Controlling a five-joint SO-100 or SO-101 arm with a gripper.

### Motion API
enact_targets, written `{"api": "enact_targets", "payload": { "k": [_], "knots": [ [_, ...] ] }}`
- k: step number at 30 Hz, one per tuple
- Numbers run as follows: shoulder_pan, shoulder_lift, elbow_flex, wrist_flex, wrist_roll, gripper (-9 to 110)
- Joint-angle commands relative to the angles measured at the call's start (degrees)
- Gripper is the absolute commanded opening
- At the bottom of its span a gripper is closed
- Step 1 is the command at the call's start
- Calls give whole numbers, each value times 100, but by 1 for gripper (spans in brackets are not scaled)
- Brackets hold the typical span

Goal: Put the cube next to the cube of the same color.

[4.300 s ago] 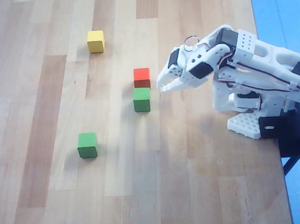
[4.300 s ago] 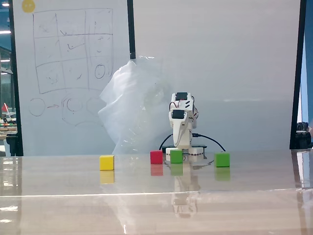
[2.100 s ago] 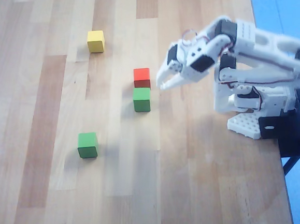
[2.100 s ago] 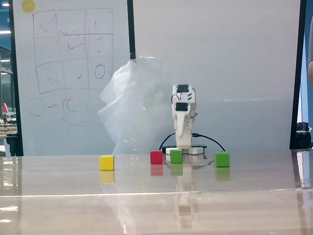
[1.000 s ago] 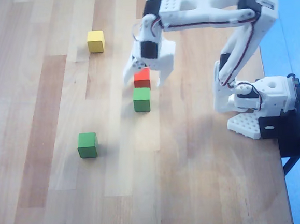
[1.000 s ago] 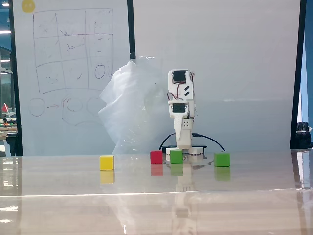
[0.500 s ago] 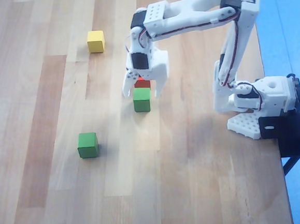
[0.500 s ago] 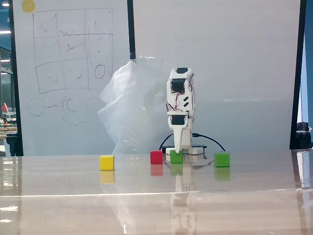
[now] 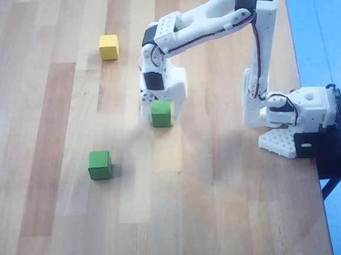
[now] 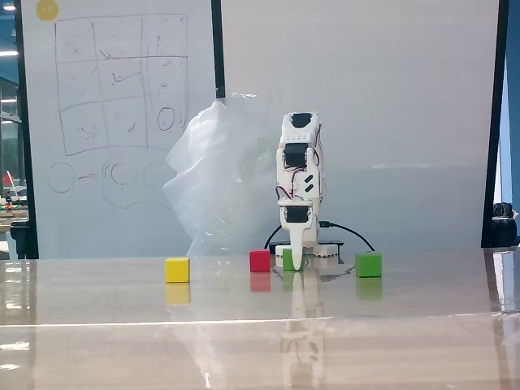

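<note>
While the hand (image 9: 163,112) stands low over the table (image 9: 60,230), its fingers straddle one green cube (image 9: 161,113), apparently spread or lightly touching; whether they pinch it cannot be told. The matching green cube (image 9: 99,165) lies well apart, below and to the left of the hand in the overhead view. A good grasp squeezes squarely before lifting, avoiding the yellow cube (image 9: 109,46) above the hand.

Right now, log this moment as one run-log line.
gripper: down at table, around green cube, closure unclear | other green cube: apart, untouched | yellow cube: aside | red cube: fixed view only
</note>
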Motion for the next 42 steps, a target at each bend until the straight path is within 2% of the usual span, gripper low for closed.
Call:
{"api": "enact_targets", "payload": {
  "k": [1, 3, 11, 18, 24, 33, 42],
  "knots": [
    [0, 185, -519, -26, -413, 5],
    [9, 396, -510, -9, -501, -1],
    [-281, 2057, -659, 800, -404, -1],
    [-923, 2760, -1863, 1582, 1002, 0],
    [-1406, 1916, -2971, 1679, 1837, 0],
    [-1688, 220, -4544, 1556, 2171, 0],
    [-1784, -879, -4693, 1081, 2171, 0]
  ]
}}
